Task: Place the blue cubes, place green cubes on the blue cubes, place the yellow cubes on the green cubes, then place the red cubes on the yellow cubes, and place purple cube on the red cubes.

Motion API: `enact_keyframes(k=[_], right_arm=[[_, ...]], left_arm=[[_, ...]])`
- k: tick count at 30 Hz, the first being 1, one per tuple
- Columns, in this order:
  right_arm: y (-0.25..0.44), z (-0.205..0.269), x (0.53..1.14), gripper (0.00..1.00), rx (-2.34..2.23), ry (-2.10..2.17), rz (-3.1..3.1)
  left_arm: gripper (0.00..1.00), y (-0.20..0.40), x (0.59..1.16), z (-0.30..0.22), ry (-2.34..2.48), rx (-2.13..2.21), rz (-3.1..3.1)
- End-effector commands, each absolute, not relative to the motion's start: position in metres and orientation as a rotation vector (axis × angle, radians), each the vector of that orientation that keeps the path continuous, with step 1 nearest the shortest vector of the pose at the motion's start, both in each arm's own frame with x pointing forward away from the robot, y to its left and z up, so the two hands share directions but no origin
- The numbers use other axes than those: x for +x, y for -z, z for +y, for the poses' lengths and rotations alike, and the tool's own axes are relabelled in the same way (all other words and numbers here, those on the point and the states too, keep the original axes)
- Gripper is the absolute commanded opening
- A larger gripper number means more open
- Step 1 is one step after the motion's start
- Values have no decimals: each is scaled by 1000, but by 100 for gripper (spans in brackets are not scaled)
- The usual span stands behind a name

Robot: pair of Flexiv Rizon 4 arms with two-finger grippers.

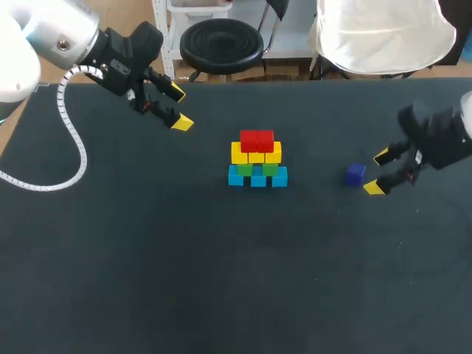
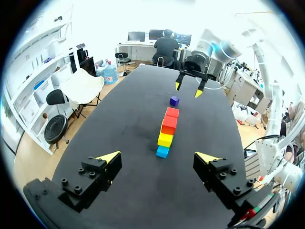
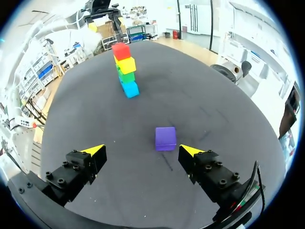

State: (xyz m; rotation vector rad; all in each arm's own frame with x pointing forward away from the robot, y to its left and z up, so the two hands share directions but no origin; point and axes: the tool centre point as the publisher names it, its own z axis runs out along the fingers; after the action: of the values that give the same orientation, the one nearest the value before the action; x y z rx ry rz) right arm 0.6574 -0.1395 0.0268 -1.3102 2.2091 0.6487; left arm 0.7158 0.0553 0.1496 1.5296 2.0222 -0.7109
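Purple cube [image 3: 165, 138] lies just ahead of the low, released right gripper [image 3: 142, 150]; left gripper [image 2: 157, 156] hovers, also released.

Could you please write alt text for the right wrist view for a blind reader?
A purple cube lies on the black table just ahead of the open right gripper; beyond stands a stack of blue, green, yellow and red cubes.

The right gripper [image 3: 142, 150] is over the black table [image 3: 224, 114] with its fingers spread wide, holding nothing. The purple cube [image 3: 165, 138] lies flat just ahead of the yellow tips, touching neither. Farther ahead, well apart, is a stack: blue cubes [image 3: 129, 88] at the base, then green [image 3: 126, 76], yellow [image 3: 126, 65] and red [image 3: 121, 50].
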Motion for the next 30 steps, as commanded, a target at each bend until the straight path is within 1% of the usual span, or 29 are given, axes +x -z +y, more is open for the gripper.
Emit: enact_keyframes(k=[1,7,23,24,25,27,29,30], right_arm=[[-18,-139,665,100,-1313,-657,2195],[-15,-132,672,100,-1341,-643,2177],[-2,-135,687,100,-1375,-686,2166],[-2,-134,688,99,-1380,-687,2166],[-2,-134,688,78,-1387,-691,2164],[-1,-132,689,53,-1399,-698,2165],[0,-131,689,44,-1411,-705,2164],[1,-131,689,42,-1415,-707,2164]], left_arm=[[100,-149,715,56,713,1529,2016],[100,-149,715,56,713,1529,2016],[100,-149,715,56,713,1529,2016],[100,-149,715,56,713,1529,2016],[100,-149,715,56,713,1529,2016],[100,-149,715,56,713,1529,2016],[100,-149,715,56,713,1529,2016],[100,-149,715,56,713,1529,2016]])
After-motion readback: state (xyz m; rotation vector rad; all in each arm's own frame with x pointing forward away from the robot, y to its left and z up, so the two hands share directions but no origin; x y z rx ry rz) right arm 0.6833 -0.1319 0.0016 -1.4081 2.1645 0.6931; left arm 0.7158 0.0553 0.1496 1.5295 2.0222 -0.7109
